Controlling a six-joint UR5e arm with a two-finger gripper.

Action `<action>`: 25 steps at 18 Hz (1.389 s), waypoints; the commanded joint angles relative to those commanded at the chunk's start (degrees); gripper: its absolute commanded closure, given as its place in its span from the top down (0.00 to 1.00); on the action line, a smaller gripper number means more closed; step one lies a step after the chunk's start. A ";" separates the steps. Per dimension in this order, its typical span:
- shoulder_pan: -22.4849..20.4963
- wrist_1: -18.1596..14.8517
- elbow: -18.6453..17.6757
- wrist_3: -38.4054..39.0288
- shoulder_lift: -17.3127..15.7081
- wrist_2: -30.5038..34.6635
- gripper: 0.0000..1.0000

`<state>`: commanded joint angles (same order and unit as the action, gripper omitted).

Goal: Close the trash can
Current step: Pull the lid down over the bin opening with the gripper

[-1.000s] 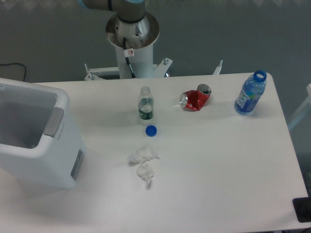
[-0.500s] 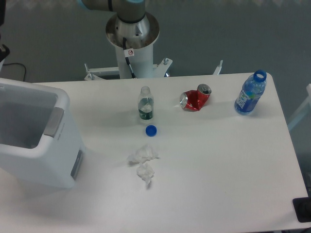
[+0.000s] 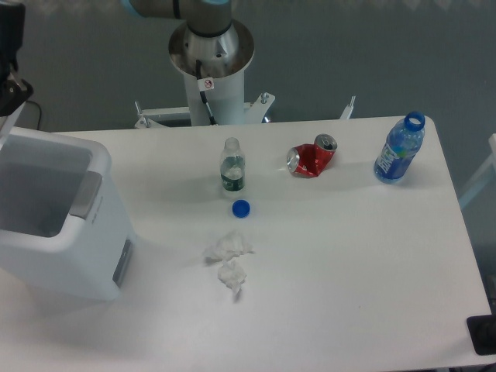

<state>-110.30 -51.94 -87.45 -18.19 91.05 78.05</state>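
Note:
The trash can (image 3: 74,256), a big white boxy bin with a grey latch (image 3: 87,194), stands at the table's left edge with its top open and its grey inside showing. A dark part of my gripper (image 3: 11,58) reaches into view at the top left, just above the bin's back rim. A white sliver beneath it at the frame edge may be the lid, but most of it is cut off. The gripper's fingers are not clear enough to read.
On the white table (image 3: 349,263) stand a small clear bottle (image 3: 232,165) with a blue cap (image 3: 241,208) lying before it, a crushed red can (image 3: 311,157), a blue water bottle (image 3: 400,148) at the right, and crumpled tissues (image 3: 229,259). The robot base (image 3: 211,58) rises behind.
The dark gripper has come into view at the top left and moved down toward the bin's back rim. Nothing on the table has moved.

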 joint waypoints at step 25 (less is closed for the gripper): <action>-4.48 -0.18 -3.69 -0.70 1.67 -1.41 0.05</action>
<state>-114.78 -52.12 -91.14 -18.90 92.72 76.64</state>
